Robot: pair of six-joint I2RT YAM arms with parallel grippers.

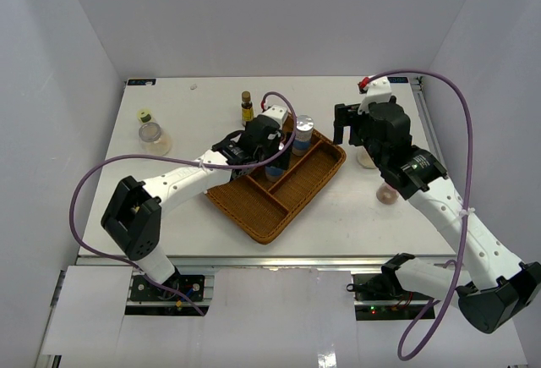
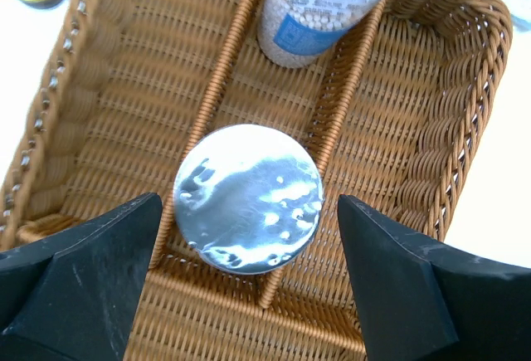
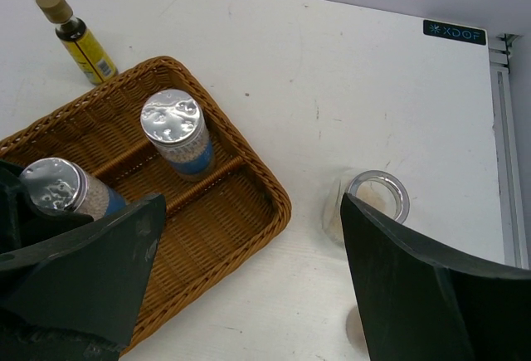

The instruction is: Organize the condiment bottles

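Observation:
Two silver-capped, blue-labelled condiment bottles stand in the brown woven tray (image 1: 254,211). One bottle (image 2: 247,197) sits straight below my left gripper (image 2: 249,212), whose jaws stand open on either side of its cap without touching it. The other bottle (image 2: 319,12) stands further along the same compartment. My right gripper (image 3: 249,278) hangs open over bare table right of the tray, with a squat glass jar (image 3: 373,199) beside its right finger. A slim amber bottle (image 1: 247,107) stands behind the tray.
At the back left stands another glass jar (image 1: 155,138), with a yellow cap. A small pinkish object (image 1: 385,194) lies under my right arm. The tray's rim (image 3: 274,203) is close to my right gripper. Walls enclose the table.

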